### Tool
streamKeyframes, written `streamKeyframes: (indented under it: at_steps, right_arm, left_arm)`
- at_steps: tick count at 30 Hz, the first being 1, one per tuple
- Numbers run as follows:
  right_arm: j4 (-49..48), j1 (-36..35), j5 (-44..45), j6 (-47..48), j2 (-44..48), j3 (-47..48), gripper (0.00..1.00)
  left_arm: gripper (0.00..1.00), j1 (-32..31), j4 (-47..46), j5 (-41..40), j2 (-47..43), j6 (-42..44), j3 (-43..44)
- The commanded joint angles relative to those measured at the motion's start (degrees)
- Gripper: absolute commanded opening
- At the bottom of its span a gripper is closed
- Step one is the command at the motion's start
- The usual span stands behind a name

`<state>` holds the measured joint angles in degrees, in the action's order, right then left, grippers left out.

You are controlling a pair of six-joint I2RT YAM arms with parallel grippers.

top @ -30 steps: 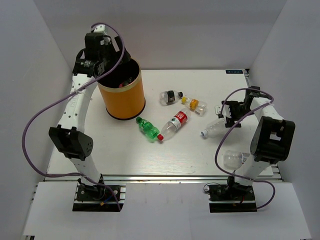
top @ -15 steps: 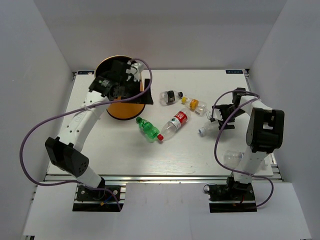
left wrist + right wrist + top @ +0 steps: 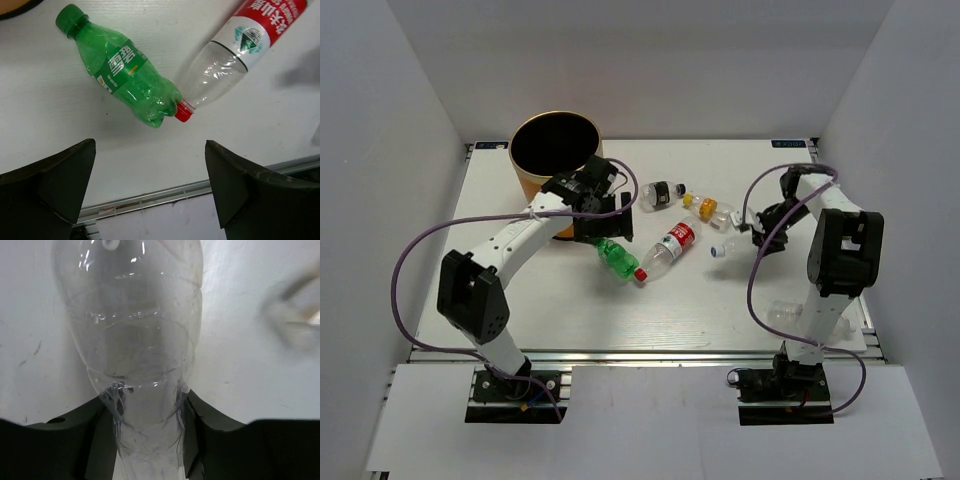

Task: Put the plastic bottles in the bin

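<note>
– Starting at the left: the bin (image 3: 525, 175) stands upright between ten and eleven o'clock on the table (image 3: 570, 320), mouth open.
– And the left gripper (image 3: 150, 145)?
– Spread wide and holding nothing. It hovers over the green bottle (image 3: 125, 87), which lies on its side near table centre, cap toward eleven o'clock in the wrist view.
– How would that one handle?
– It looks empty, so light, thin-walled and springy. It's round and slick too, likely to roll or squirt out. I'd pinch across the labelled waist, not the tapering shoulder.
– Anything crowding it?
– The red-label bottle (image 3: 240, 50), at two o'clock of it, has its red cap right against the green base. A clumsy close could nudge both.
– Moving right?
– A black-label bottle (image 3: 662, 193) and a yellow-capped bottle (image 3: 705, 207) lie close together at one o'clock of centre. Then comes the right gripper (image 3: 758, 237), clamped on a clear bottle (image 3: 135, 340) at three o'clock, gripping its narrow part. Whether it's off the table, I can't tell.
– And last?
– One more clear bottle (image 3: 782, 316) at four o'clock, near the front edge.
</note>
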<state>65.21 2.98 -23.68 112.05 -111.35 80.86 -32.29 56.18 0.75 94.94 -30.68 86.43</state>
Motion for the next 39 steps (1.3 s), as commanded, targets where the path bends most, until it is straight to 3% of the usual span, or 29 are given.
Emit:
streamKeyframes:
  at_steps: [1, 6, 8, 9, 10, 13, 15, 16, 17, 18, 19, 20, 22, 23, 27, 35, 38, 39]
  right_arm:
    - [9.9, -0.2, -13.5, -8.7, 3.1, 11.0, 0.0]
    - [9.2, -1.8, -22.8, -28.2, 6.1, 26.4, 0.0]
    - [4.5, -2.6, -26.4, -39.1, 5.3, 34.9, 0.0]
    - [-2.3, -2.8, -29.9, -43.4, 5.2, 36.0, 0.0]
    - [-6.1, -4.9, -30.8, -56.5, 5.9, 35.9, 0.01]
    - [-35.2, -8.2, -32.5, -77.0, 6.8, 32.2, 0.03]
    - [-47.4, -12.0, -34.7, -85.3, 5.7, 33.7, 0.03]
    - [-50.5, -14.0, -34.9, -88.4, 2.9, 34.6, 0.03]
    - [-54.0, -14.8, -36.0, -99.2, 2.1, 36.7, 0.03]
    - [-68.0, -15.7, -36.6, -103.3, 0.4, 37.0, 0.05]
    - [-73.2, -18.0, -38.1, -107.9, -1.5, 37.0, 0.06]
    - [-78.6, -18.9, -38.5, -120.5, -3.2, 37.2, 0.06]
    - [-94.4, -22.4, -36.7, -131.1, -7.0, 38.9, 0.08]
    - [-96.9, -23.3, -36.4, -132.5, -10.5, 45.5, 0.1]
    - [-99.7, -29.9, -34.0, -135.1, -17.9, 55.3, 0.12]
    - [-106.2, -38.0, -26.6, -132.1, -20.5, 54.8, 0.12]
    - [-107.1, -39.4, -24.4, -131.4, -21.0, 53.9, 0.16]
    - [-106.8, -39.6, -23.4, -131.1, -21.8, 53.8, 0.22]
  left_arm:
    - [1.0, -0.6, -3.0, -3.2, -0.7, -4.2, -2.1]
    - [1.0, -1.1, -6.3, -3.2, -3.8, -6.5, -8.2]
    - [1.0, -1.1, -8.2, -2.5, -5.8, -6.5, -11.4]
    - [1.0, -1.1, -9.2, -1.5, -7.0, -5.8, -12.5]
    - [1.0, -1.1, -10.2, -0.5, -10.0, -5.2, -15.1]
    - [1.0, -1.6, -14.8, 2.6, -15.5, -2.7, -21.0]
    - [1.0, -1.6, -17.7, 3.3, -22.4, -2.2, -25.6]
    - [1.0, -1.6, -17.7, 3.3, -24.9, -2.2, -27.0]
    - [1.0, -1.6, -18.8, 3.3, -27.5, -2.2, -28.5]
    - [1.0, -1.6, -19.4, 3.3, -32.4, -2.2, -31.0]
    - [1.0, -1.6, -19.4, 2.8, -34.6, -2.2, -32.0]
    - [1.0, -1.6, -19.4, 2.8, -36.7, -2.2, -33.1]
    - [1.0, -1.6, -17.3, 2.0, -41.6, -4.2, -35.4]
    - [1.0, -1.6, -16.6, 2.0, -43.1, -4.7, -36.1]
    - [1.0, -1.6, -13.6, 0.9, -48.5, -6.8, -38.0]
    - [1.0, -1.6, -9.7, 0.3, -52.7, -8.2, -37.5]
    - [1.0, -1.6, -9.0, 0.3, -52.7, -8.2, -37.5]
    - [1.0, -1.6, -9.0, 0.3, -52.7, -8.2, -37.5]
